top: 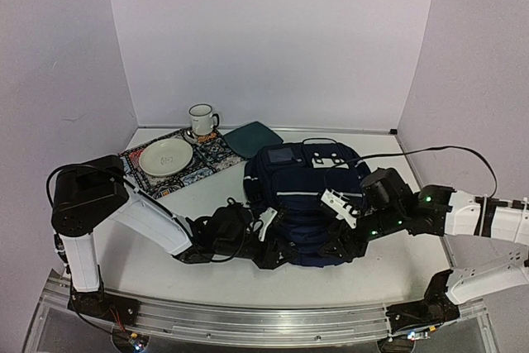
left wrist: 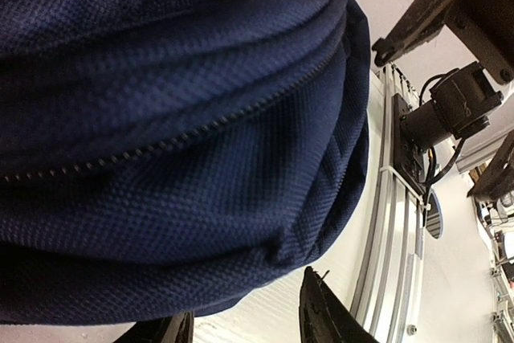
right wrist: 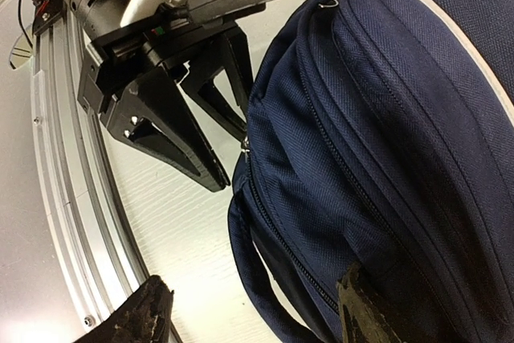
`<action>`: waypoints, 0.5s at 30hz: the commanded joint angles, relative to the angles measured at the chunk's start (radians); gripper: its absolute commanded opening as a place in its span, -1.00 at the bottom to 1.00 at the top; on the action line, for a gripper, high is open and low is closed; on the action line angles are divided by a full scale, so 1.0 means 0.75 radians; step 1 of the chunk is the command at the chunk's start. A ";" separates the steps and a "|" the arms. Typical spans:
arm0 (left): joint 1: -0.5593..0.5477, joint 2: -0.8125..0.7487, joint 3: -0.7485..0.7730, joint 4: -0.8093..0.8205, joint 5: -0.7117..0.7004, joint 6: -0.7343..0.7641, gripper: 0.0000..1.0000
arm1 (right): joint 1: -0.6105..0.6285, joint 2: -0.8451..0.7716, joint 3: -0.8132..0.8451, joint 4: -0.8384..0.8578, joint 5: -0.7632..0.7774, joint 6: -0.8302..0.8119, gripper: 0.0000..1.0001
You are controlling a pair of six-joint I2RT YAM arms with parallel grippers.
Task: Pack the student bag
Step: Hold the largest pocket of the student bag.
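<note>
Left claw (right wrist: 230, 160): jaws apart, just beside bag (right wrist: 385, 118). Right claw (right wrist: 250, 279): jaws wide, one finger (right wrist: 361, 311) against bag fabric.

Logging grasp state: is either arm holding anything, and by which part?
Nothing gripped: left gripper jaws open beside the student bag zipper; right gripper jaws open astride its edge.

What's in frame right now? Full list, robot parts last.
student bag: one, navy, table centre, between the arms
mug: one, white with dark rim, back left
round plate: one, cream, on the mat
mat: one, patterned, back left
square item: one, dark teal, just behind the bag
table: one, white
rail: one, aluminium, near edge
left fingers: two, black, apart, at the bag's near-left side
right fingers: two, black, apart, at the bag's near-right side
</note>
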 commanded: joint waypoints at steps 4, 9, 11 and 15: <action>0.017 0.066 0.027 0.114 -0.015 0.054 -0.08 | 0.025 0.042 0.071 -0.003 0.004 -0.047 0.42; 0.028 0.056 -0.012 0.114 -0.117 0.067 0.08 | 0.032 0.036 0.070 -0.003 0.008 -0.050 0.42; 0.027 0.065 -0.006 0.116 -0.121 0.077 0.07 | 0.035 0.044 0.072 -0.003 0.005 -0.051 0.43; 0.027 0.091 0.035 0.119 -0.056 0.103 -0.13 | 0.038 0.063 0.079 -0.002 0.000 -0.053 0.42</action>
